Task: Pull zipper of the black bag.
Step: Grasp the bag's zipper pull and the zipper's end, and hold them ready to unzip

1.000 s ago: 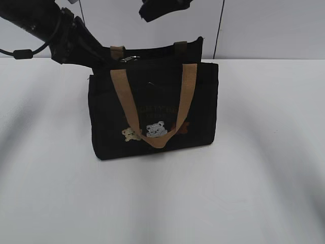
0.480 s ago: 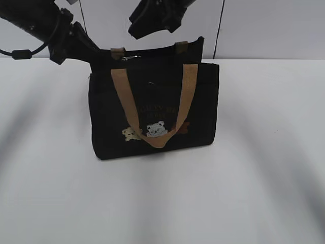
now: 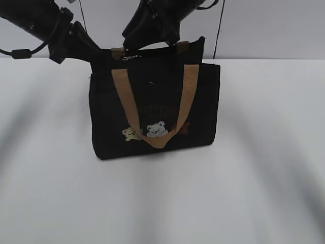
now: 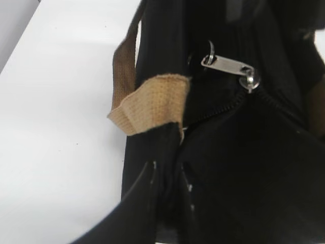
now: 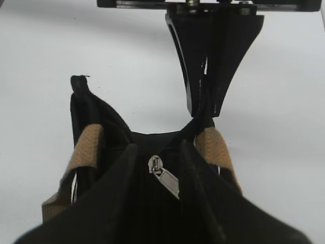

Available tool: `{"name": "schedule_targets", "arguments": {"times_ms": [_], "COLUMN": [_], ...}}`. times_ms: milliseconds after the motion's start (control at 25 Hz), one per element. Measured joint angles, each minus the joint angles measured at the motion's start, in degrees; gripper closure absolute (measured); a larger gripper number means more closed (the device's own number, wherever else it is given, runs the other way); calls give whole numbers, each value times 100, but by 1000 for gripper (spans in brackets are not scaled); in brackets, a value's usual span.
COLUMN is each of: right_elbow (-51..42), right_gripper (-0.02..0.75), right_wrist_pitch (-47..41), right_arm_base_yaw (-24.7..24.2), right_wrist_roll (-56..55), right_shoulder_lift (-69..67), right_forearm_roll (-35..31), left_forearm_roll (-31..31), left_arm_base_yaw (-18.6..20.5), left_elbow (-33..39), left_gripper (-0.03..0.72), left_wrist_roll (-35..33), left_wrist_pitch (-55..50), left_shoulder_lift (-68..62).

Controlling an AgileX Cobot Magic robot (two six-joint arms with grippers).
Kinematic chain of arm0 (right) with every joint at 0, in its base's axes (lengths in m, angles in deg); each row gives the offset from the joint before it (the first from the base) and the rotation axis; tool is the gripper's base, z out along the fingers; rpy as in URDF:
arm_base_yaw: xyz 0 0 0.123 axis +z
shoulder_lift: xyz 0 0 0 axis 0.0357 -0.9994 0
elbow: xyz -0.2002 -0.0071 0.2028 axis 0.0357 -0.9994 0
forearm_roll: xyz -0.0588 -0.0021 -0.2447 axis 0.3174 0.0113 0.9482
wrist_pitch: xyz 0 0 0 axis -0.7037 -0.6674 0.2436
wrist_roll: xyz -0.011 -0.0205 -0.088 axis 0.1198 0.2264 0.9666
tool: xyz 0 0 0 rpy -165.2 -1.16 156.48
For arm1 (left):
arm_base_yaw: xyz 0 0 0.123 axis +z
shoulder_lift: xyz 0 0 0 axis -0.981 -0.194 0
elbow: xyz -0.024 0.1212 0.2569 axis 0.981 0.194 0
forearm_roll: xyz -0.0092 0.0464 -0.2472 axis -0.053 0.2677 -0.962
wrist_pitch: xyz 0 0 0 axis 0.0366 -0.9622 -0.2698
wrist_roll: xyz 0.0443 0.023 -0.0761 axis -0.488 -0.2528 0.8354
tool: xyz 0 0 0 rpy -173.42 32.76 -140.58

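Observation:
The black bag (image 3: pixel 155 109) stands upright on the white table, with tan handles and bear patches on its front. My left gripper (image 3: pixel 94 54) is shut on the fabric at the bag's left top end; the left wrist view shows its jaws (image 4: pixel 170 163) pinching that fabric beside a tan strap (image 4: pixel 152 101). The silver zipper pull (image 4: pixel 228 66) lies on the zip track near that end. It also shows in the right wrist view (image 5: pixel 167 178). My right gripper (image 5: pixel 158 152) is open, with one finger on each side of the pull. In the exterior view the right gripper (image 3: pixel 133 44) sits just over the bag's top.
The white table (image 3: pixel 264 168) stretches wide around the bag. A pale wall with a dark vertical seam (image 3: pixel 219 30) rises behind it. The front handle (image 3: pixel 155 137) hangs down over the bag's front face.
My right gripper has come down and to the left from above, onto the bag's top at the zipper. The left gripper keeps its hold on the bag's end.

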Motion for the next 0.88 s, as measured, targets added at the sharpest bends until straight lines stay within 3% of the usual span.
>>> {"name": "schedule_targets", "arguments": {"times_ms": [320, 880], "right_elbow": [0, 0], "right_gripper": [423, 414], "right_wrist_pitch": [-20, -26], "right_arm_base_yaw": [0, 4], "right_wrist_roll": [255, 278], "right_shoulder_lift": [-98, -431], "right_forearm_roll": [-167, -210], "left_forearm_roll": [-15, -6], "left_arm_base_yaw": [0, 0], "left_elbow": [0, 0], "left_gripper": [643, 644], "left_wrist_roll": [0, 0], "left_wrist_pitch": [-52, -92], "left_shoulder_lift": [0, 0]}}
